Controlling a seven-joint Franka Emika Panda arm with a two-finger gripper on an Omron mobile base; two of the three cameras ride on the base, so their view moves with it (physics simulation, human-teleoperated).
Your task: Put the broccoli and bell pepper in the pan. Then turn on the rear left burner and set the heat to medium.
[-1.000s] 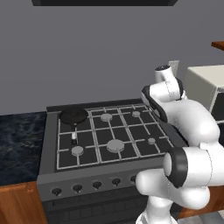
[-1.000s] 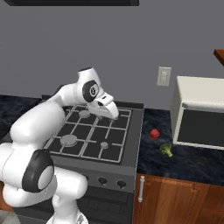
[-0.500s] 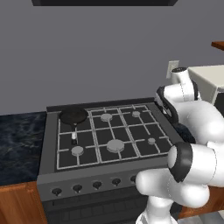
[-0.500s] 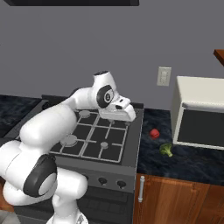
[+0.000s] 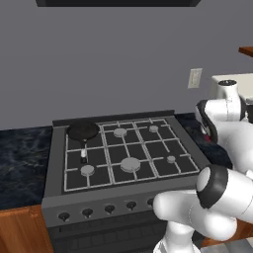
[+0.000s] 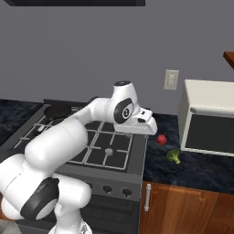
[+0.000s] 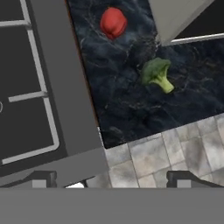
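Note:
The red bell pepper [image 7: 113,22] [image 6: 161,139] and the green broccoli [image 7: 156,73] [image 6: 173,156] lie apart on the dark counter right of the stove, the broccoli nearer the front edge. My gripper [image 7: 111,181] [image 6: 148,129] hangs open above the stove's right edge, left of both, with nothing between its fingertips [image 7: 43,179]. The black pan [image 5: 83,131] [image 6: 57,110] rests on the rear left burner, its whitish-tipped handle [image 5: 84,153] pointing forward.
A white microwave [image 6: 210,116] [image 7: 183,17] stands on the counter just behind and right of the vegetables. The stove's knobs [image 5: 108,208] run along its front panel. Tiled floor [image 7: 166,153] lies below the counter's front edge.
The arm has swung right from over the stove's middle to its right edge, toward the vegetables. The gripper has stayed open. Pan, pepper and broccoli have not moved.

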